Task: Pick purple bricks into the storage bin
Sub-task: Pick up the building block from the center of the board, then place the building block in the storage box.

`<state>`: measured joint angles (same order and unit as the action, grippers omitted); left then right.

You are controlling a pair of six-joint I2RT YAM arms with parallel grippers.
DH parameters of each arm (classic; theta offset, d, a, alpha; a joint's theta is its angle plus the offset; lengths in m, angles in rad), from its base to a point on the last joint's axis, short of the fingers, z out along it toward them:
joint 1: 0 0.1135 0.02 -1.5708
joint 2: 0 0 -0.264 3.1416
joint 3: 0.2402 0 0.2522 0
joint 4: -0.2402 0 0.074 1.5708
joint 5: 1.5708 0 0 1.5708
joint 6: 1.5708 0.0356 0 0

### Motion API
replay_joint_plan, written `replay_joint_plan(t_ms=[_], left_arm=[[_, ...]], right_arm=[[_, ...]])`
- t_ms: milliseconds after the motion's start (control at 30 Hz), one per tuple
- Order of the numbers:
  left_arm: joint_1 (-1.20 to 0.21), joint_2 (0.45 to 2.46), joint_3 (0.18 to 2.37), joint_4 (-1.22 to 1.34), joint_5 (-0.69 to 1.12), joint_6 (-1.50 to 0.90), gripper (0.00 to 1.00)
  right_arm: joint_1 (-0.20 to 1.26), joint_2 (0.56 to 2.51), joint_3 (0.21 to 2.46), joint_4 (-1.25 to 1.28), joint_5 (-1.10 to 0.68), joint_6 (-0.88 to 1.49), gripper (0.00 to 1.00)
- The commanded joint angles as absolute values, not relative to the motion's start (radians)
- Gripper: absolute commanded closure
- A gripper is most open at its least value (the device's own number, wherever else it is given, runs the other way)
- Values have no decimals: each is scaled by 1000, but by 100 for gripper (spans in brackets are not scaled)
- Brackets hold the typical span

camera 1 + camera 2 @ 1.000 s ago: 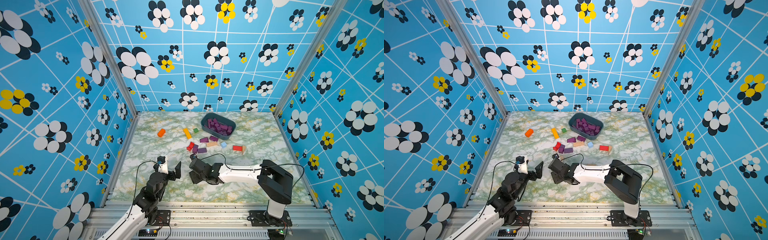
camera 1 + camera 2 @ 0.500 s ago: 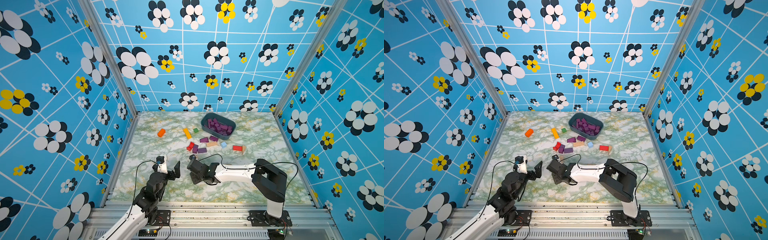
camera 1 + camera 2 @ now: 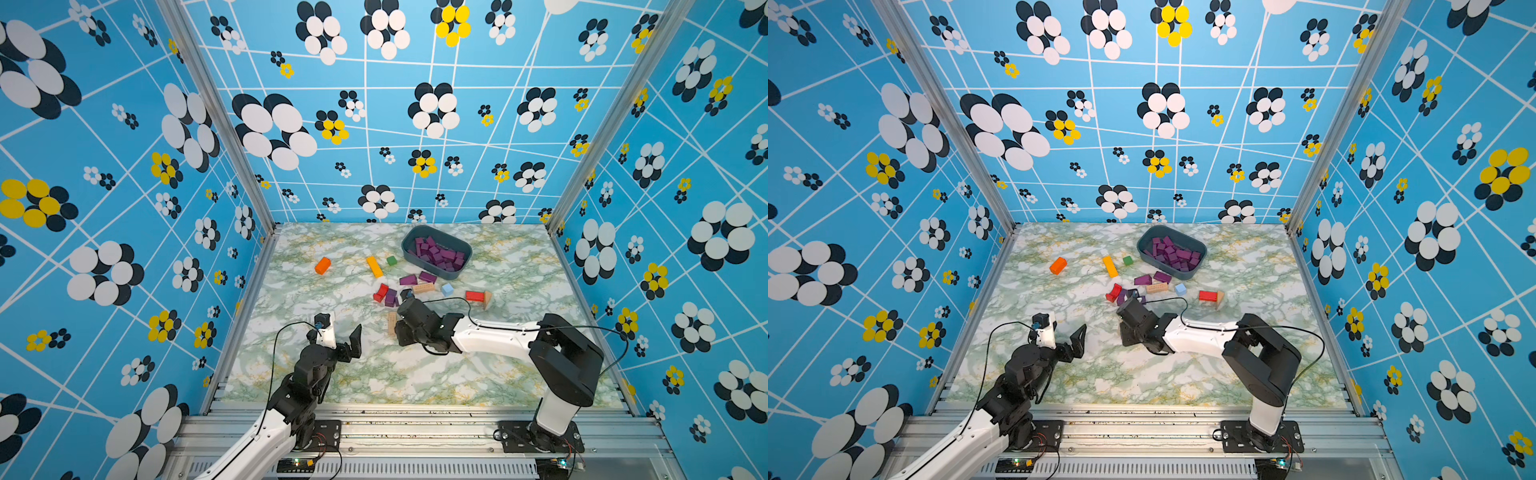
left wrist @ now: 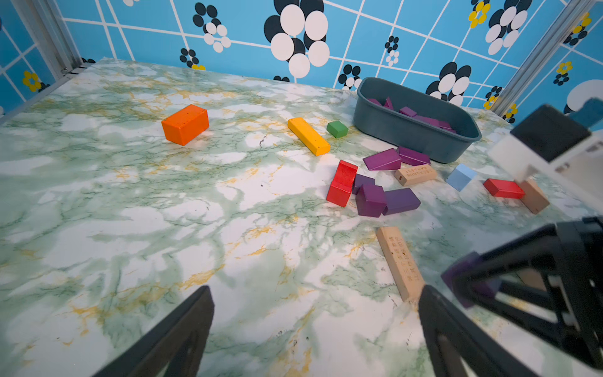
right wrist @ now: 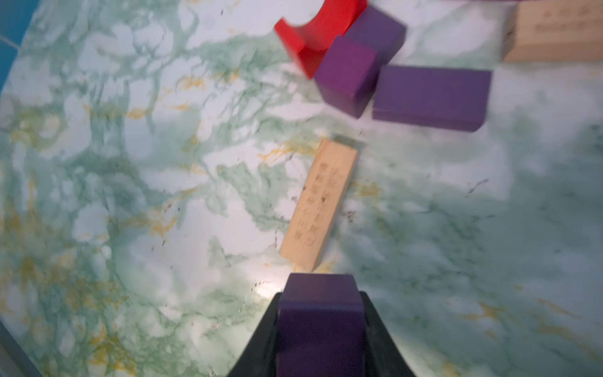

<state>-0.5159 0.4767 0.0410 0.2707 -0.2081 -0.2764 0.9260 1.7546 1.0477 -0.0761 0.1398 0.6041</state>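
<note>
Down around the middle of the marbled worktop (image 3: 316, 291), a bit toward the front, the right end effector (image 5: 320, 303) is clenched on one purple brick (image 5: 321, 339), a jaw pressed to each side of it, right at the end of a tan bar (image 5: 318, 205) lying flat. Can't tell if the brick is clear of the surface or touching it. Meanwhile the left end effector (image 4: 315, 290) is released, jaws spread wide with nothing between them, hanging over bare marble off to the left. At the back, a bit right of centre, sits the storage bin (image 4: 404, 133) with a heap of purple bricks (image 3: 438, 253) inside. Five loose purple bricks (image 4: 370, 199) are out on the worktop: two side by side just in front of the bin next to a second tan bar (image 4: 415, 174), three bunched up against a red arch block (image 4: 341, 182). An orange block (image 4: 185, 124), yellow bar (image 4: 308, 135) and green cube (image 4: 337, 129) lie left of the bin, and a light-blue cube (image 4: 460, 176), a red block (image 4: 502, 188) and a tan wedge (image 4: 533, 196) are over on the right
</note>
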Motion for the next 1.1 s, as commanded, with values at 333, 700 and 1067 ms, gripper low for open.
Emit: replay_joint_plan(t_ms=[333,700,1067], left_arm=[[-505,464,3,393,-74,-259,0],[-504,509,12,397,-115,-267,0],[-503,538,18,401,-129,-276,1]], right_arm=[[557,1803,1360,-145,-52,489,71],[377,2077,1720,-264,-91,485,72],[339,2167,1809,-325,-5,447,68]])
